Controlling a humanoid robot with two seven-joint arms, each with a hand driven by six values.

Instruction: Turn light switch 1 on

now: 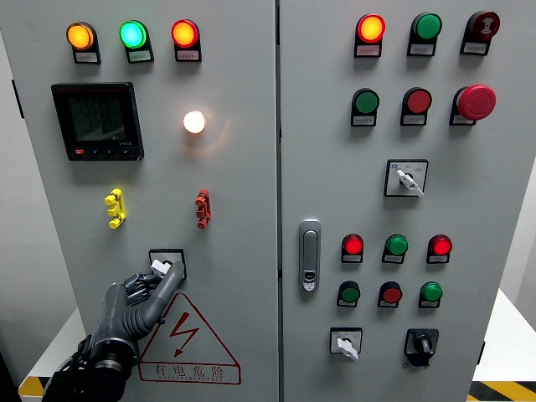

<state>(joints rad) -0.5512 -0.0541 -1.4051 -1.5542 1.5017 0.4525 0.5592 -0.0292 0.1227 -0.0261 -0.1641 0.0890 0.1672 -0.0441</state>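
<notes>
Grey sheet steel makes up the cabinet door (234,352), with the warning triangle (186,339) at its foot. Just above that sits the rotary switch (167,264), low on the left door. The left hand (144,295) reaches up from the lower left, fingers bunched on the white knob (160,267). I judge a firm pinch and a clean twist serve best; slipping is the risk.

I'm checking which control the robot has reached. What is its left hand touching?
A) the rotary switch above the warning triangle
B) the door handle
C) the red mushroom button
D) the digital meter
A: the left hand reaches up with a finger on the white knob of the rotary switch, just above the warning triangle.
</notes>
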